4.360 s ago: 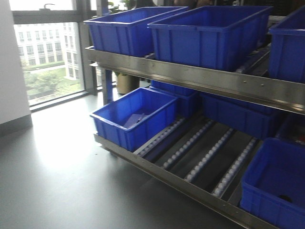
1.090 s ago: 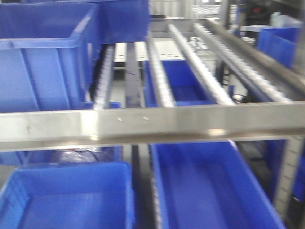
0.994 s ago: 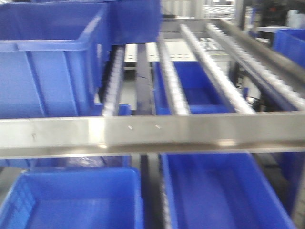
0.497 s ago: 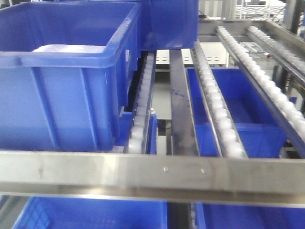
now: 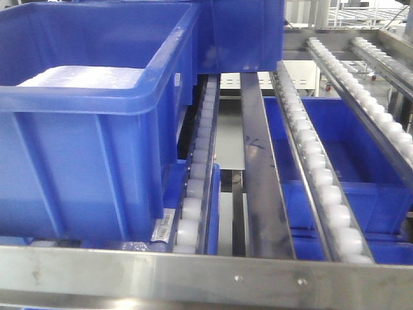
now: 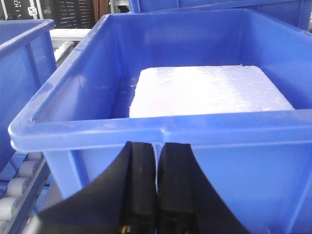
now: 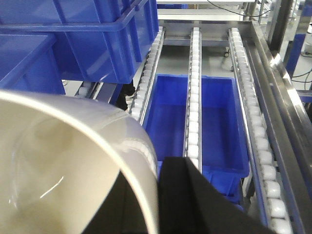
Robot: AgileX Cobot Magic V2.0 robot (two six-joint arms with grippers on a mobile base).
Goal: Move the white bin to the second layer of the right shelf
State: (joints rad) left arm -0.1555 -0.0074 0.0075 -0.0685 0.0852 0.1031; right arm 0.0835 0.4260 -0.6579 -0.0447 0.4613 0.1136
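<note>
The white bin [image 7: 58,161], glossy cream with a rounded rim, fills the lower left of the right wrist view. My right gripper [image 7: 153,197] is shut on its wall, one finger inside and the other finger [image 7: 195,204] outside. Ahead of the bin run the roller rails [image 7: 194,97] of the right shelf second layer [image 5: 316,161], with its riveted front bar [image 5: 193,278] low in the front view. My left gripper [image 6: 157,146] is shut with nothing in it, close to the near wall of a blue crate [image 6: 243,161].
The blue crate [image 5: 77,148] on the left of this level holds a white foam slab [image 6: 209,90]. A further blue crate [image 5: 239,32] stands behind it. Another blue crate [image 7: 214,122] lies on the level below, under the bare rails. A steel side rail [image 7: 282,97] bounds the right.
In the front view the rack has come closer. The front bar has dropped to the bottom of the frame and the left crate and rails have slid right and grown larger.
</note>
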